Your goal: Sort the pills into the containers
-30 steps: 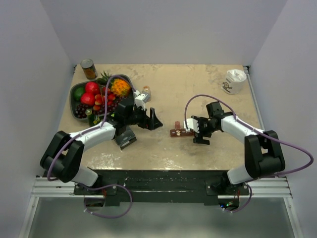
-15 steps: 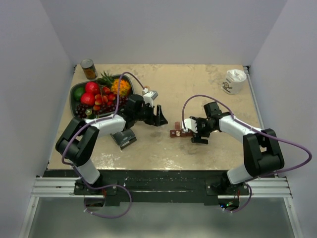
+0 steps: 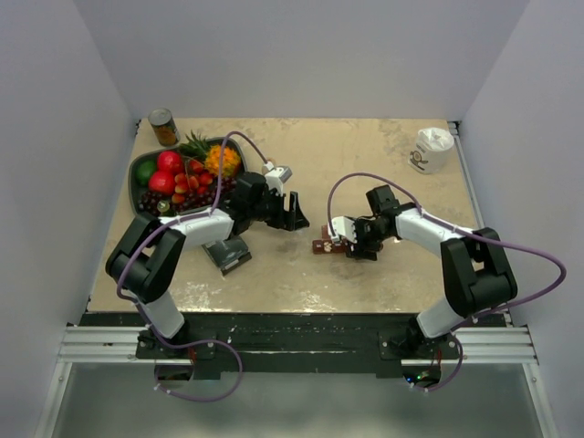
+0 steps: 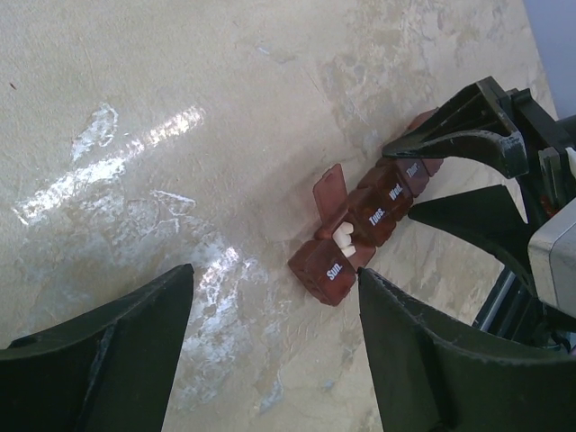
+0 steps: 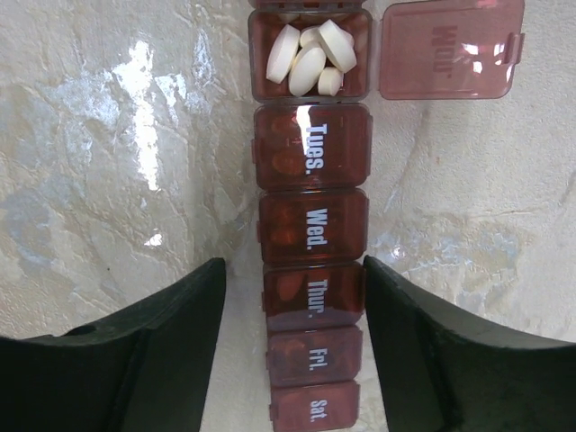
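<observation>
A robotics lab test cell: plain white panel walls box in a mottled beige desk, with a silver aluminium rail frame along its near edge.

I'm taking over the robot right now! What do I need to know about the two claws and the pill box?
Left gripper: open, empty, to the left of the pill strip, not touching it.
Right gripper: open, one finger on each side of the strip near Thur.
The strip lies between the two grippers.
Done: the Mon compartment is open, its lid flipped aside, white pills inside.
Left: the Sun and Tues-to-Sat lids are shut, contents unclear. No loose pills in view.
</observation>
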Controlling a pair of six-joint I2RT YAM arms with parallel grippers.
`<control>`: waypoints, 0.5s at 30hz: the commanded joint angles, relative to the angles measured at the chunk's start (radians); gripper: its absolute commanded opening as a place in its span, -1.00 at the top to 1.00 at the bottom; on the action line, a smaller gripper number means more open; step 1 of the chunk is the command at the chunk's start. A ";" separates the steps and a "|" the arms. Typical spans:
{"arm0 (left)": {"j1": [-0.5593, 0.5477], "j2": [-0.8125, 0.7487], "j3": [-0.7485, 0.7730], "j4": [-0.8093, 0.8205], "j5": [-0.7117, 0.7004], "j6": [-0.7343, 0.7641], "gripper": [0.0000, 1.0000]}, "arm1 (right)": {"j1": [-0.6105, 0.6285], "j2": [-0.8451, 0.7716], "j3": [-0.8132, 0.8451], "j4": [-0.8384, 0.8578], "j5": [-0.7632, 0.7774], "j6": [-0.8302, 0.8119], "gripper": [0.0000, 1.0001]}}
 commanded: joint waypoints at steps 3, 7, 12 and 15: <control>-0.004 0.010 0.019 0.027 -0.008 0.020 -0.55 | 0.007 0.024 0.022 -0.003 0.033 0.006 -0.12; -0.004 0.011 0.018 0.024 -0.008 0.019 -0.54 | 0.007 0.027 0.025 -0.016 0.024 0.001 0.19; -0.002 0.020 0.018 0.021 -0.002 0.013 -0.49 | 0.009 0.024 0.025 -0.019 0.021 0.006 0.52; -0.004 0.025 0.018 0.018 -0.001 0.011 -0.48 | 0.010 0.026 0.028 -0.027 0.017 0.006 0.65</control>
